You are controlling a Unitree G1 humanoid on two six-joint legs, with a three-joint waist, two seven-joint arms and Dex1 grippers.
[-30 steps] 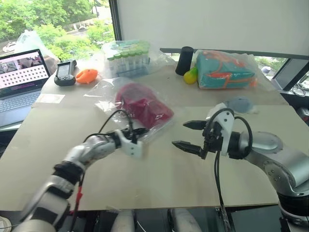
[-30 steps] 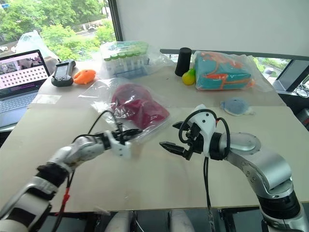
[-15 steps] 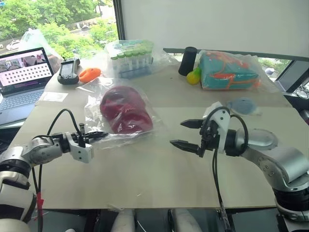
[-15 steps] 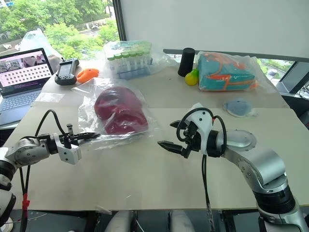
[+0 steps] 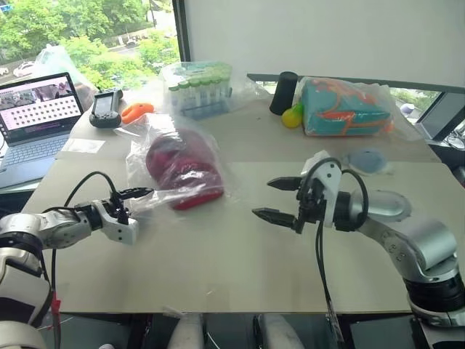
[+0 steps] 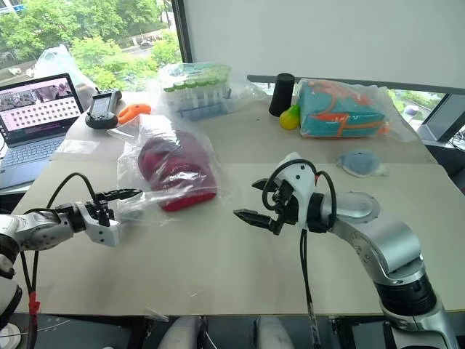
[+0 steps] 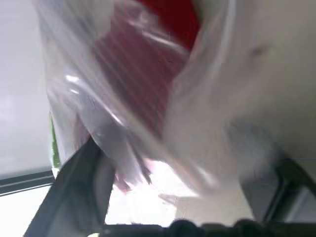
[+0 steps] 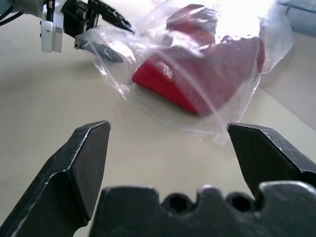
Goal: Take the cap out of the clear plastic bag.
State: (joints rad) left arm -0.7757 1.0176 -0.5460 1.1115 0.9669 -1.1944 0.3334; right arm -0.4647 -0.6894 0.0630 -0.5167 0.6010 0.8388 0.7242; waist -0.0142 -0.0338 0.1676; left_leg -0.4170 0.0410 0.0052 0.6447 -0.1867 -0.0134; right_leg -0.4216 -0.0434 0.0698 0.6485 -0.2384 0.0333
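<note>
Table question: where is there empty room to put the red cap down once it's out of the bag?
The table is bare along its near edge, between the left pincer and right pincer. It is crowded at the far edge: tube bag, teal-and-orange bag, laptop.

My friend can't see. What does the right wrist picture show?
A red cap lies inside a clear bag on a beige table. The right pincer is open in front, apart from the bag. Beyond, the left pincer is at the bag's edge, its fingers parted.
</note>
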